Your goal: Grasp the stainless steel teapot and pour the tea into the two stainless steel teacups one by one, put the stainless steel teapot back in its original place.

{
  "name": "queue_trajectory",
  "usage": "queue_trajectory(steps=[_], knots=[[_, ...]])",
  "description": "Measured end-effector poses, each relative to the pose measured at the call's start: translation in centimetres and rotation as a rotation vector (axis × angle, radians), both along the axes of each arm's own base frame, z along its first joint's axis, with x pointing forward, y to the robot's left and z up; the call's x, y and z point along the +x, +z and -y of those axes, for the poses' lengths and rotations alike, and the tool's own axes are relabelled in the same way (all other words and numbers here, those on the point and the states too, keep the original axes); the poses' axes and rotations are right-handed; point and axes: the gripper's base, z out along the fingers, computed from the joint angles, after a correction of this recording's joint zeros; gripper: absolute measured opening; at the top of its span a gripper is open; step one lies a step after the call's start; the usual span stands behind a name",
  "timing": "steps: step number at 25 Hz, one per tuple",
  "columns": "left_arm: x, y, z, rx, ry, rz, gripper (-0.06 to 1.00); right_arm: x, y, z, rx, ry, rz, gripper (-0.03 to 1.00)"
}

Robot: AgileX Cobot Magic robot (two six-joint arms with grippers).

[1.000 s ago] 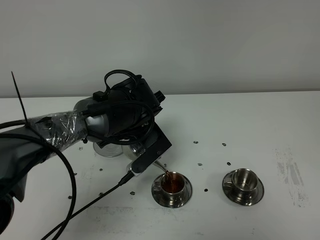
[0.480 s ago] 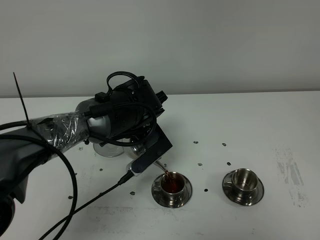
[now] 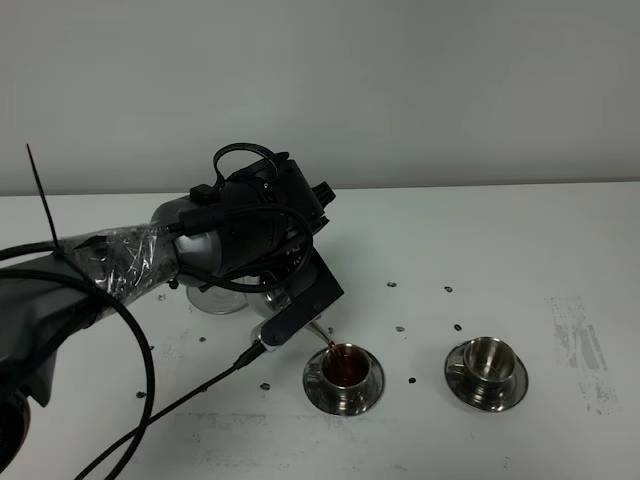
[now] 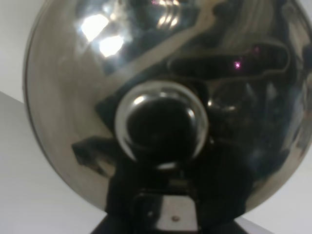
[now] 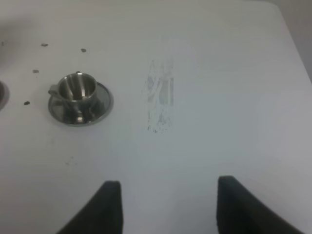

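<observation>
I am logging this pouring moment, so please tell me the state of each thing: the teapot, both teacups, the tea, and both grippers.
Stainless steel teapot: tilted, pouring.
Tea: streaming into the nearer cup.
Teacup nearer the teapot: upright, partly filled.
Farther teacup: upright, empty.
Left gripper: shut on the teapot.
Right gripper: open, holding nothing.

Work surface and background
White table (image 3: 500, 240) before a plain grey wall (image 3: 400, 90); small dark specks (image 3: 457, 327) scattered mid-table; a grey scuff mark (image 5: 161, 95) near the right side.
</observation>
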Motion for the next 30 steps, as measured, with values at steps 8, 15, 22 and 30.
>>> queue_trajectory(steps=[8, 15, 22, 30], knots=[[0.1, 0.1, 0.0, 0.007, -0.007, 0.008, 0.25, 0.0, 0.0, 0.0, 0.0, 0.0, 0.0, 0.45], [0.0, 0.0, 0.0, 0.003, -0.005, 0.005, 0.25, 0.0, 0.0, 0.0, 0.0, 0.0, 0.0, 0.45], [-0.3, -0.3, 0.2, -0.069, 0.045, -0.037, 0.25, 0.0, 0.0, 0.0, 0.0, 0.0, 0.0, 0.45], [0.2, -0.8, -1.6, -0.161, 0.195, -0.121, 0.25, 0.0, 0.0, 0.0, 0.0, 0.0, 0.0, 0.45]])
